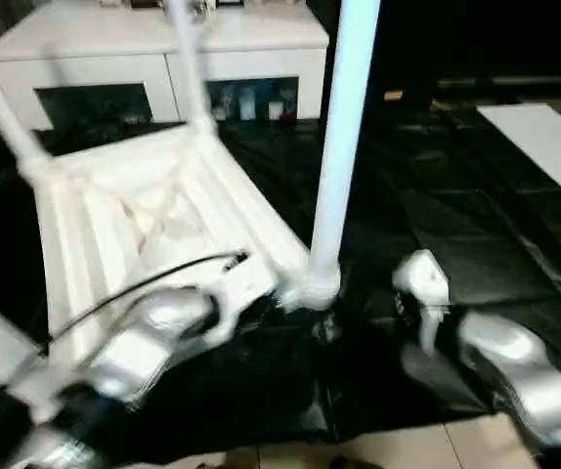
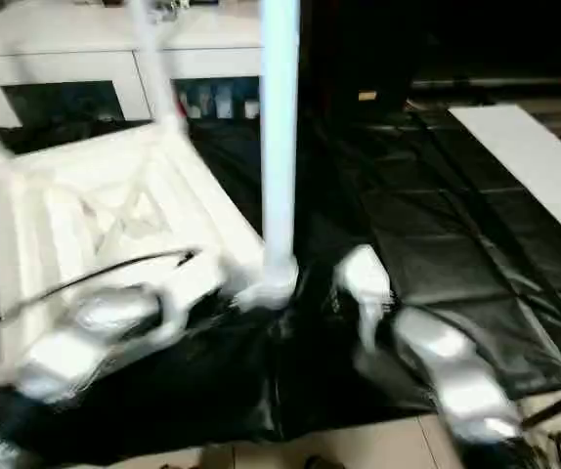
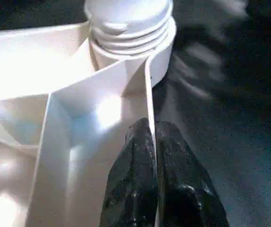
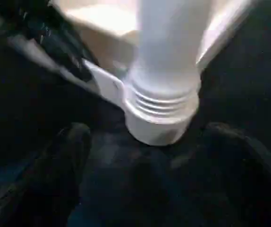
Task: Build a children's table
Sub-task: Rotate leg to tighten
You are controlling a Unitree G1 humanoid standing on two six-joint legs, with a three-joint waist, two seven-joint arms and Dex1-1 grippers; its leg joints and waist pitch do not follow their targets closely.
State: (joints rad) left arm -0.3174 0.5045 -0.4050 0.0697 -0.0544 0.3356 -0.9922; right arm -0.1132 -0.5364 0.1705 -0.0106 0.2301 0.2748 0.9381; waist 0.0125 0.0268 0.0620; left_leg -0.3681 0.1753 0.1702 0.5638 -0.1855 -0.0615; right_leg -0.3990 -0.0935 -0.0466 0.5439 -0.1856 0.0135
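With the tabletop point(image 1: 153, 230) lying ribbed side up and legs standing in its visible sockets, assembly looks nearly complete: left gripper point(image 3: 153, 142) fingers clamped on a tabletop rib, right gripper point(image 4: 145, 156) fingers apart short of the near leg point(image 1: 344, 137), threads showing, probably not fully seated.

Nothing readable from where I'm sitting, no text, labels, brand marks or numbers on anything. The white tabletop point(image 1: 153, 225) ribs are bare plastic, the leg point(image 1: 344, 137) by the corner socket point(image 4: 161, 113) shows just thread rings, no stamp. The small items behind the glass of the white cabinet point(image 1: 163, 59) are too blurred to make out any print
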